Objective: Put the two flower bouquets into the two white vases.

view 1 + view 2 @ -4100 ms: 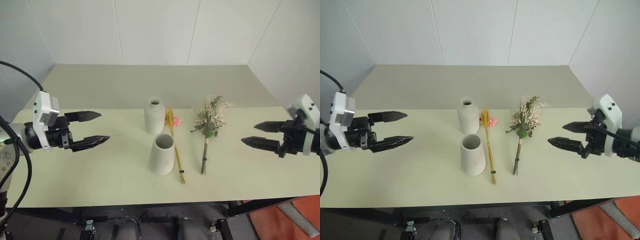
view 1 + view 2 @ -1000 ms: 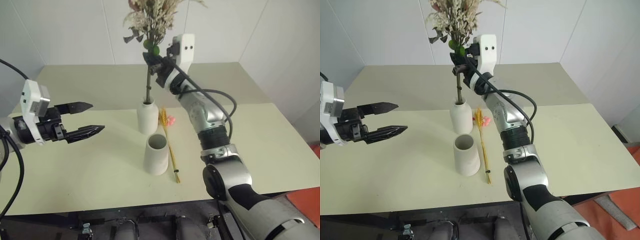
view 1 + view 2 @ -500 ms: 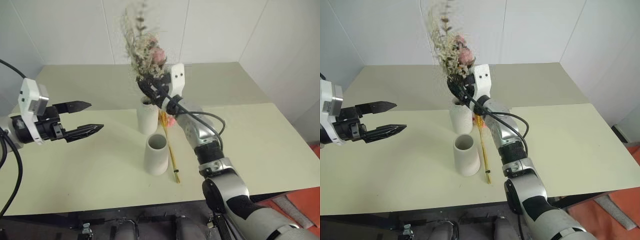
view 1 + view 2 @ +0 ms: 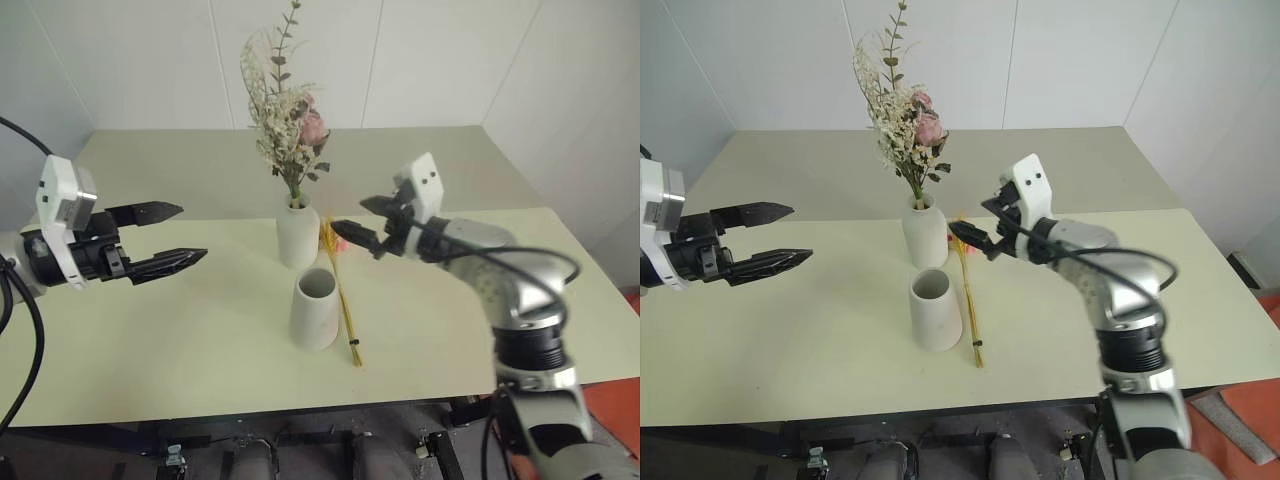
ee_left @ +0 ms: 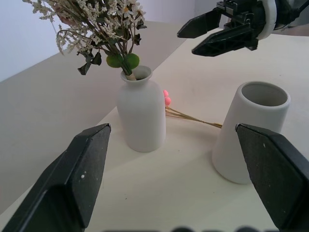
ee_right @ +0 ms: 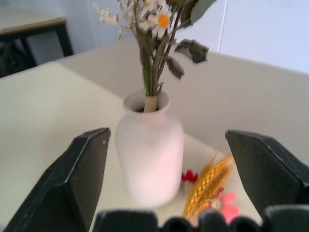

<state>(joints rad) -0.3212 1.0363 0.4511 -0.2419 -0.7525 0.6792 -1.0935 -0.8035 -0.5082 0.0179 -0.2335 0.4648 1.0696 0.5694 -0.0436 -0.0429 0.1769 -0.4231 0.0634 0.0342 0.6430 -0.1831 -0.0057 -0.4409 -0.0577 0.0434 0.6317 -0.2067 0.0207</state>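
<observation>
- Your bushy bouquet (image 4: 285, 118) stands upright in the bottle-shaped vase (image 4: 298, 233), stems down in the narrow neck, leafy sprig pointing straight up.
- Your wheat bunch (image 4: 342, 297) lies flat on the table (image 4: 150, 330), just right of both vases; its long axis runs from the cut stem ends nearest you to the pink and red flowers at the far end beside the bottle vase.
- The wide-mouthed vase (image 4: 314, 308) stands empty, nearer you than the bottle vase.
- Your right gripper (image 4: 358, 219) hangs with fingers spread, holding nothing, right of the bottle vase.
- Your left gripper (image 4: 170, 236) hovers with fingers apart, well left of the vases.
</observation>
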